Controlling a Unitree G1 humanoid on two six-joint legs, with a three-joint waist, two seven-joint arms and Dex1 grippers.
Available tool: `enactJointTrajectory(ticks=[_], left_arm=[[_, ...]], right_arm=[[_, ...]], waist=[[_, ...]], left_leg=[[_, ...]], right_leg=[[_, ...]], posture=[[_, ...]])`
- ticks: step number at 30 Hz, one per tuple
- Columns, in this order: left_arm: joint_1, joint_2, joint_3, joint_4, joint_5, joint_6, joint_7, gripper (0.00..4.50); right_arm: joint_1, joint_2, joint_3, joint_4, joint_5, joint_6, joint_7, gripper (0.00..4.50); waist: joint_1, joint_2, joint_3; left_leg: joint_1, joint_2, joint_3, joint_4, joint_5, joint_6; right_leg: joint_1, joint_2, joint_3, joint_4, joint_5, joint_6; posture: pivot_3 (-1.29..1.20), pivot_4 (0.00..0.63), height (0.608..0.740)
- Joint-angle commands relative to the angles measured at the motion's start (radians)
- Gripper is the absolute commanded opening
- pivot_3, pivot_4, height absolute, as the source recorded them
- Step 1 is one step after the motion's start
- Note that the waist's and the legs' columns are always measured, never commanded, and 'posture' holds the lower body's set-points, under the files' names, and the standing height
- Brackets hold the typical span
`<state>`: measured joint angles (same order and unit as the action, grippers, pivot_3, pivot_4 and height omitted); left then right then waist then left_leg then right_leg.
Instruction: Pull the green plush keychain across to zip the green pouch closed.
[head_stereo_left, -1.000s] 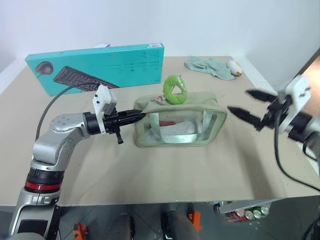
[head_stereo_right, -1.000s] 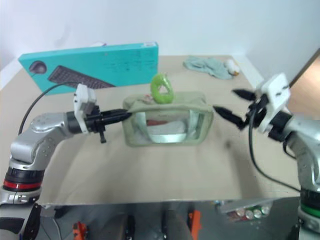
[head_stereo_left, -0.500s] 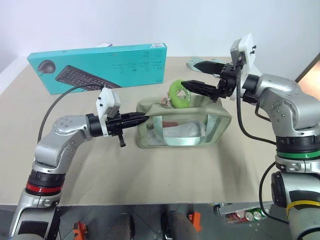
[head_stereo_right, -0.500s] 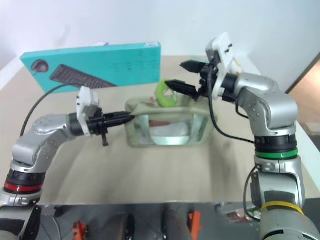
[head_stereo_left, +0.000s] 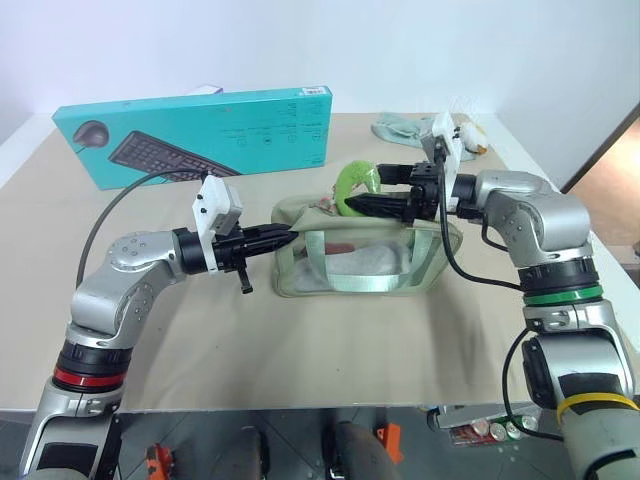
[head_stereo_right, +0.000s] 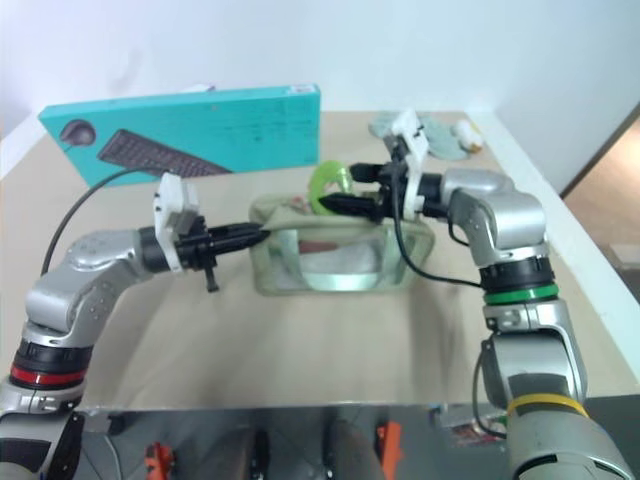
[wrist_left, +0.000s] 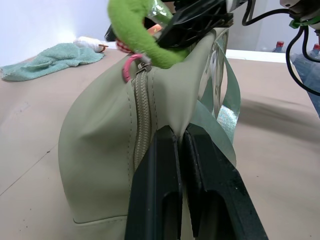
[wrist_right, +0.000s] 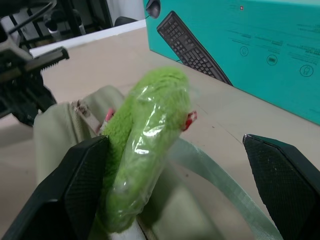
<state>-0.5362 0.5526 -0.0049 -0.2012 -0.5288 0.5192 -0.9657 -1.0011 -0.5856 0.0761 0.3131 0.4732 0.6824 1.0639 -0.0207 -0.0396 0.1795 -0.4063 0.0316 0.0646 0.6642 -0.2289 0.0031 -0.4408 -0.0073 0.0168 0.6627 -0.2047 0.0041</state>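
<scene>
The green pouch (head_stereo_left: 365, 255) lies on the table with its mint handle facing me. My left gripper (head_stereo_left: 283, 238) is shut on the fabric of its left end, and the left wrist view shows the fingers (wrist_left: 160, 180) pinching the cloth beside the zip. The green plush keychain (head_stereo_left: 352, 186) stands up from the pouch's top, near the left end of the zip, on a pink ring (wrist_left: 130, 67). My right gripper (head_stereo_left: 363, 190) reaches in from the right and is open. The plush (wrist_right: 150, 140) sits between its two fingers (wrist_right: 82, 182), close against one of them.
A teal keyboard box (head_stereo_left: 200, 135) stands at the back left of the table. A pale teal cloth (head_stereo_left: 405, 128) and a small white-and-orange object (head_stereo_left: 468, 135) lie at the back right. The table's right edge runs close behind my right arm. Drink cans (head_stereo_left: 490, 427) sit below the front edge.
My right arm has swung in from the right side of the table, and its open fingers now straddle the keychain. The left gripper has kept its hold on the pouch's end.
</scene>
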Motion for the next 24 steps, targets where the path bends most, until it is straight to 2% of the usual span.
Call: enactJointTrajectory(ticks=[1, 2, 13, 24], left_arm=[[0.009, -0.005, -0.026, -0.007, 0.007, -0.001, -0.002, 0.00], [0.009, -0.005, -0.026, -0.007, 0.008, -0.002, -0.003, 0.00], [0.018, 0.003, -0.043, 0.000, 0.025, -0.018, -0.013, 0.00], [0.013, -0.004, -0.041, 0.013, 0.023, -0.011, 0.001, 0.00]], right_arm=[[-0.051, 0.015, -0.037, 0.012, 0.010, 0.016, -0.003, 4.45], [-0.053, 0.018, -0.041, 0.014, 0.011, 0.017, -0.003, 3.91], [-0.040, 0.028, -0.086, -0.030, 0.049, 0.067, 0.002, 0.12], [0.010, 0.000, -0.153, -0.193, 0.086, 0.073, -0.044, 0.02]], waist=[[0.000, 0.000, 0.000], [0.000, 0.000, 0.000], [0.001, 0.000, 0.000], [0.001, 0.000, 0.000]], left_leg=[[0.000, 0.000, 0.000, 0.000, 0.000, 0.000], [0.000, 0.000, 0.000, 0.000, 0.000, 0.000], [0.000, -0.001, -0.001, 0.000, 0.000, 0.000], [0.000, -0.001, -0.001, 0.000, 0.000, 0.000]], right_leg=[[0.000, 0.000, 0.000, 0.000, 0.000, 0.000], [0.000, 0.000, 0.000, 0.000, 0.000, 0.000], [0.000, -0.001, 0.000, 0.000, 0.000, 0.000], [0.000, -0.001, 0.000, 0.000, 0.000, 0.001]], posture=[[0.00, 0.150, 0.740], [0.00, 0.150, 0.740], [0.00, 0.150, 0.740], [0.00, 0.150, 0.740]])
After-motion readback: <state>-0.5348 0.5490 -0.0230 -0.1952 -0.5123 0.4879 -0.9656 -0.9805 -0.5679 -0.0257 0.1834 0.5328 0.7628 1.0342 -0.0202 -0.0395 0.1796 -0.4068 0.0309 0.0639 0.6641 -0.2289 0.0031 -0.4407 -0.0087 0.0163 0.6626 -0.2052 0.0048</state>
